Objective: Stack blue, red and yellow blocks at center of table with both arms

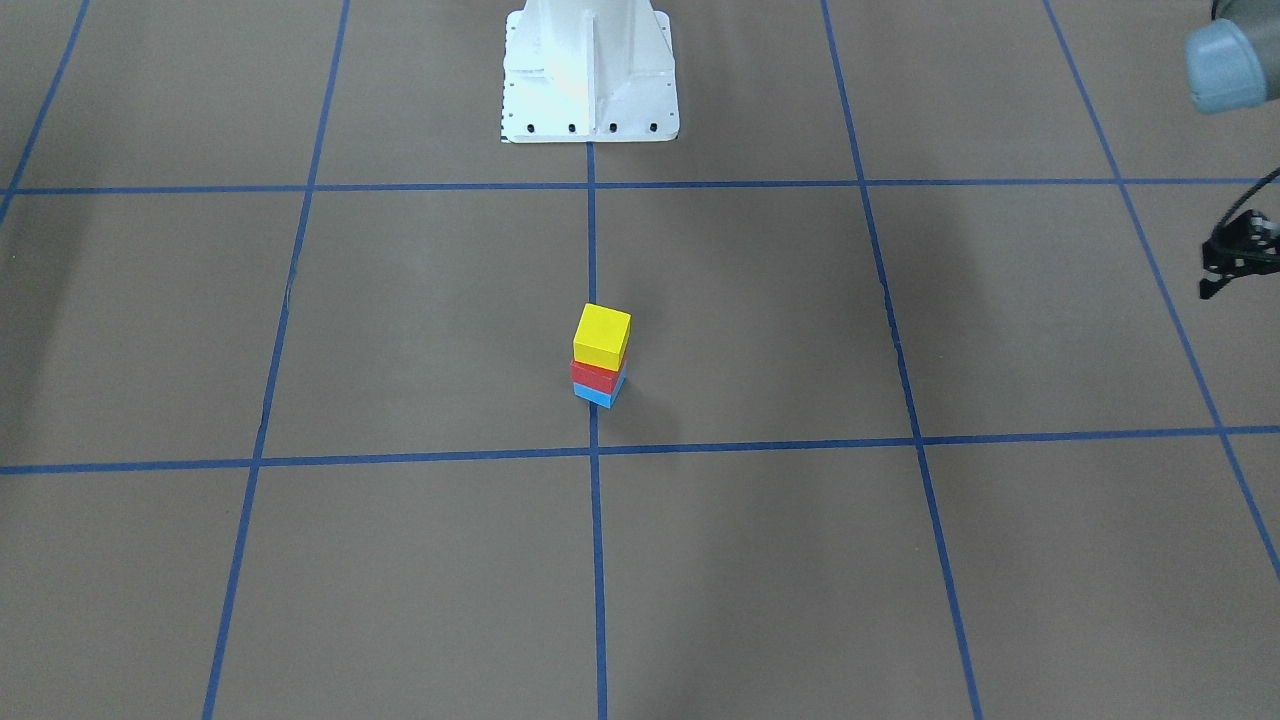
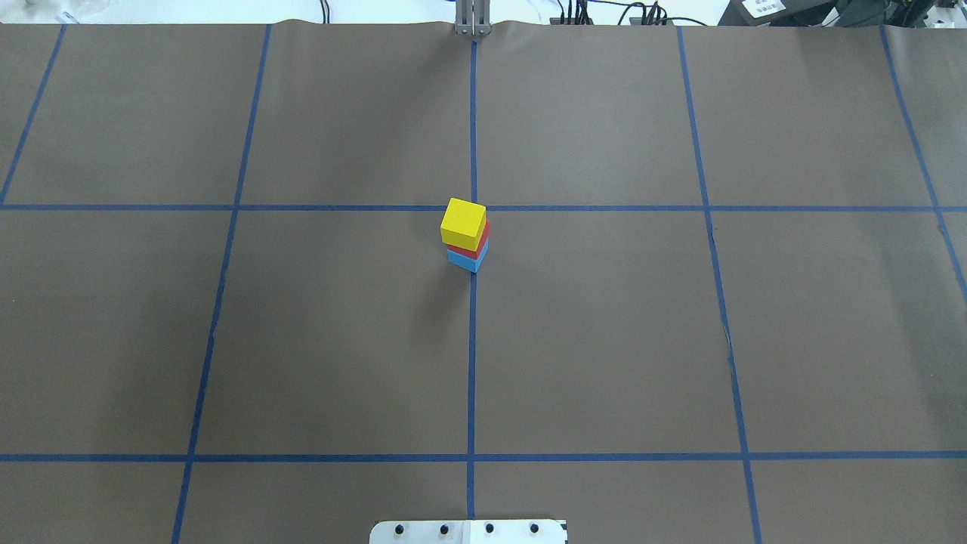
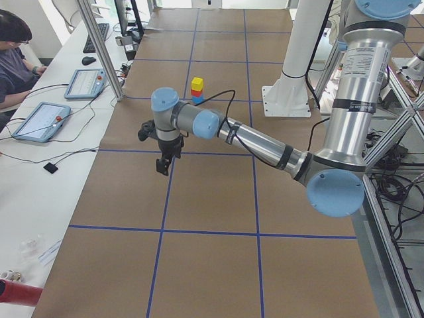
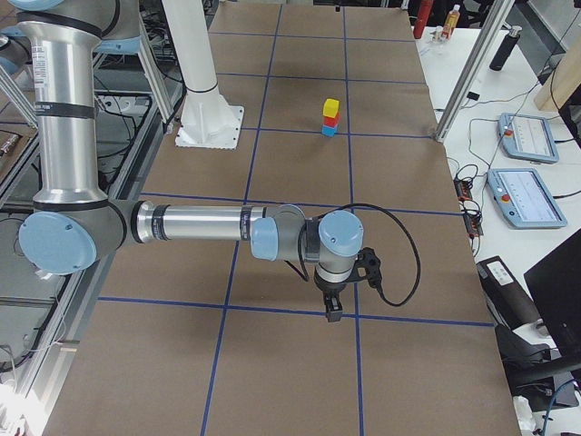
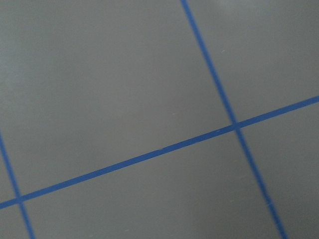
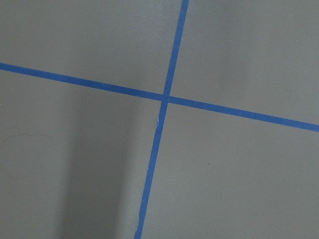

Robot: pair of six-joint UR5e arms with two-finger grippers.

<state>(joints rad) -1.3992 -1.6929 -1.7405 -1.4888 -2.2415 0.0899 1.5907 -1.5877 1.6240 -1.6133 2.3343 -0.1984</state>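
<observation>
The three blocks stand as one stack at the middle of the table [image 2: 604,340], on a blue tape line. The yellow block [image 1: 602,335] is on top, the red block [image 1: 595,376] under it, and the blue block [image 1: 598,394] at the bottom. Nothing touches the stack. My left gripper [image 1: 1232,268] hangs far off at the table's left end, cut by the view's edge; it is open. My right gripper [image 4: 333,316] hangs low over the opposite end, and its state cannot be told. Both wrist views show only bare table and tape.
The white bolted pedestal [image 1: 590,80] stands at the robot's side of the table. A person [image 3: 14,56] sits at a side bench with tablets [image 3: 40,120]. More tablets [image 4: 526,195] and bottles [image 4: 451,18] lie on that bench.
</observation>
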